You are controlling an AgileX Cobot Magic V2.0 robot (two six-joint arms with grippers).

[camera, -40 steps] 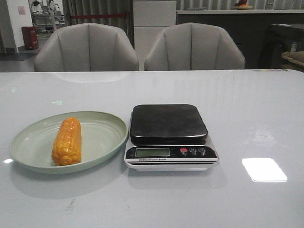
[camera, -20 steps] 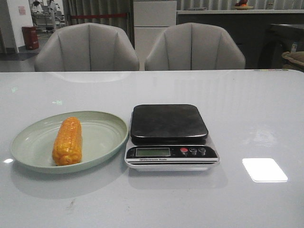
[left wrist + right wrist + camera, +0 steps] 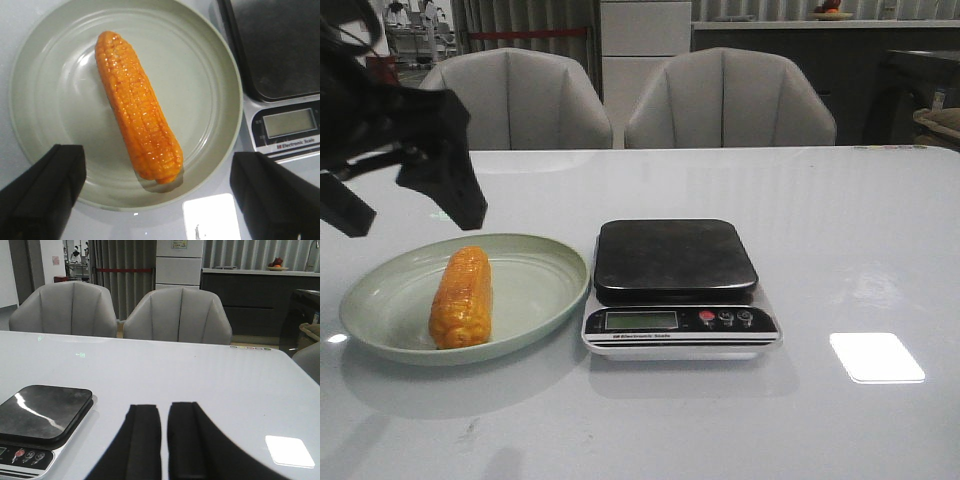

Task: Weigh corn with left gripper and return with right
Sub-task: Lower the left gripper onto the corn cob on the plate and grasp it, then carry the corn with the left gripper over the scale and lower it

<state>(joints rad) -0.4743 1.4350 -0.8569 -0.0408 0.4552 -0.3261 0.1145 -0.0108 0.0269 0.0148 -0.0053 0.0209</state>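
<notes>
The orange-yellow corn (image 3: 462,296) lies lengthwise on the pale green plate (image 3: 535,290), left of the scale. My left gripper (image 3: 410,212) hangs open above the plate, clear of the corn. In the left wrist view the corn (image 3: 137,107) lies on the plate (image 3: 200,90), and the open gripper (image 3: 157,156) has its black fingers (image 3: 45,192) wide apart on either side of the corn's near end. My right gripper (image 3: 165,412) is part open and empty, low over the bare table right of the scale; it is out of the front view.
A kitchen scale (image 3: 675,262) with a dark platform stands right of the plate, nothing on it; it also shows in the left wrist view (image 3: 280,45) and the right wrist view (image 3: 42,410). Two grey chairs (image 3: 730,100) stand behind the white table (image 3: 860,230).
My left gripper has come into the front view from the upper left and now hangs over the plate. The corn, plate and scale have not moved.
</notes>
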